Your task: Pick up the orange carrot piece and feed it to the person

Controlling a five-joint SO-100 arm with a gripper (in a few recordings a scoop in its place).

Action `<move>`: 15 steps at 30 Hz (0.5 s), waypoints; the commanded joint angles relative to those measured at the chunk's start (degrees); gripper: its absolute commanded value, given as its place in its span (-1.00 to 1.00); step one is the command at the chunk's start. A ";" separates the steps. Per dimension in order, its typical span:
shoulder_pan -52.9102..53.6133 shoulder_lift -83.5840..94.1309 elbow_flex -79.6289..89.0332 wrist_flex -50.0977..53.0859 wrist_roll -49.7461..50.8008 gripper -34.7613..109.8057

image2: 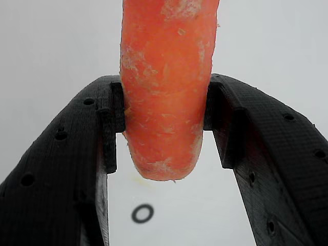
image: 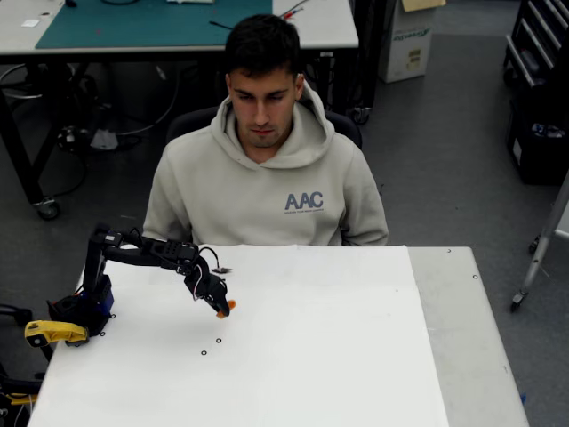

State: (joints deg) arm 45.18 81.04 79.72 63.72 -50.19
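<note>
**Wrist view: carrot clamped, the person waits across the table**

Wrist view shows your gripper (image2: 165, 128) clenched on the orange carrot piece (image2: 165, 87), both black jaws pressed flat against its sides. The carrot's long axis runs crosswise to the jaws, up and down in that picture, with its rounded end poking out below the pinch and the rest running off the top edge. A small black ring (image2: 142, 213) lies on the white table (image2: 287, 46) beneath, apart from the carrot.

Overhead view puts the gripper (image: 220, 306) low over the white table (image: 356, 356), near its left side, with the carrot piece (image: 227, 307) showing as an orange spot at the fingertips. From these pictures you can tell that it hangs clear of the surface.

The person (image: 265, 169), seated behind the far edge in a beige hoodie, looks down toward the table. From your gripper he lies up and to the right in the overhead picture, well apart. By this reading the pick is done or nearly so; your coming move is a lift and a reach toward the far edge, turning the wrist so a free end of the carrot leads toward him rather than the jaws.
</note>
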 commanded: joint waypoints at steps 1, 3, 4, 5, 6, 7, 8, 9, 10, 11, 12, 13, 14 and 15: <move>-2.90 7.73 -4.04 0.09 -0.79 -0.56; -4.48 7.65 -7.65 0.09 -0.70 -0.56; -5.10 7.56 -9.93 0.09 -0.79 -0.56; -5.71 7.56 -12.48 0.09 -0.79 -0.56; -6.42 7.47 -15.03 0.09 -0.79 -0.56; -6.94 7.38 -17.67 0.09 -0.88 -0.56; -7.65 7.12 -20.04 0.09 -0.97 -0.56; -8.35 6.50 -22.41 0.09 -0.97 -0.56; -8.96 5.54 -24.87 0.09 -0.97 -0.56; -9.58 4.31 -27.33 0.09 -1.05 -0.56; -10.02 3.08 -29.97 0.09 -1.05 -0.56; -10.55 1.85 -32.61 0.09 -1.05 -0.56; -11.07 0.53 -35.24 0.09 -1.05 -0.56; -11.60 -0.88 -37.88 0.09 -1.05 -0.56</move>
State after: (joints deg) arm 34.80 80.33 53.70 63.81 -50.71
